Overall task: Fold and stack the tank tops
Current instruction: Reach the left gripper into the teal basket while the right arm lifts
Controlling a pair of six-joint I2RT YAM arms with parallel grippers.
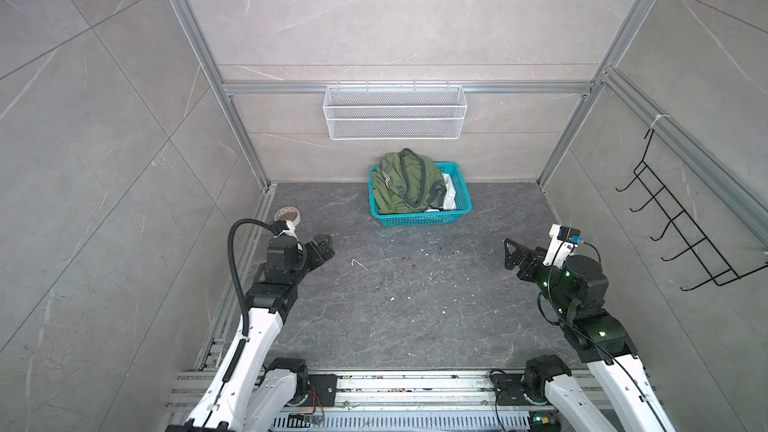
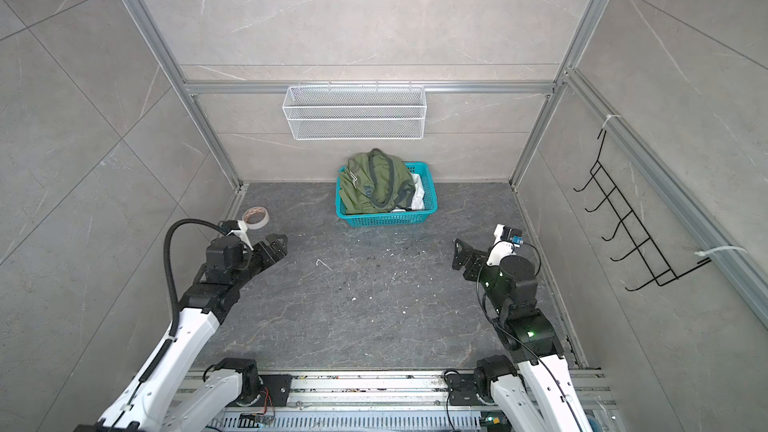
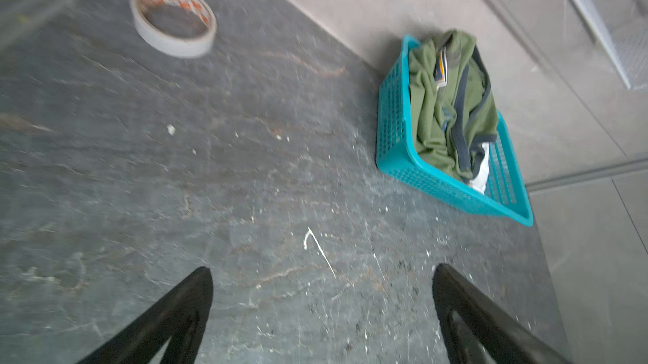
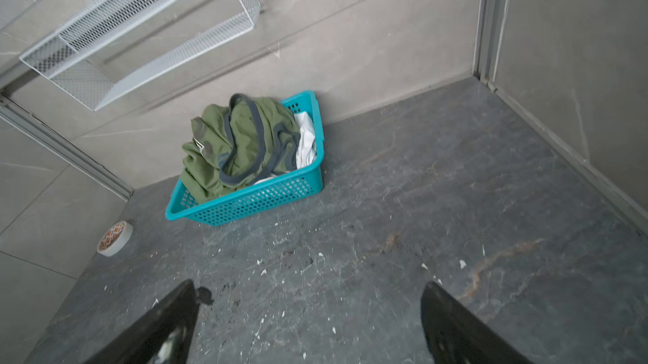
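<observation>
While the 2 tops lie crumpled in the basket (image 1: 419, 221), green top (image 1: 395, 188) over white top (image 1: 450, 197), left pincer (image 3: 322, 267) and right pincer (image 4: 308, 282) gape empty, well apart from it. Light, limp cloth, probably; pinch green's raised grey-trimmed strap (image 4: 261, 134) first.

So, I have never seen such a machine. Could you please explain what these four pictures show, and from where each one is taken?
It is a robot with two arms, the left arm and the right arm, each ending in a two-fingered gripper. Two pictures look down from above; the other two come from a camera on each wrist. On the dark table a teal basket stands at the far edge, with an olive green tank top crumpled over a white tank top. A roll of tape lies near the left arm. The left gripper and right gripper are open and hold nothing.
</observation>
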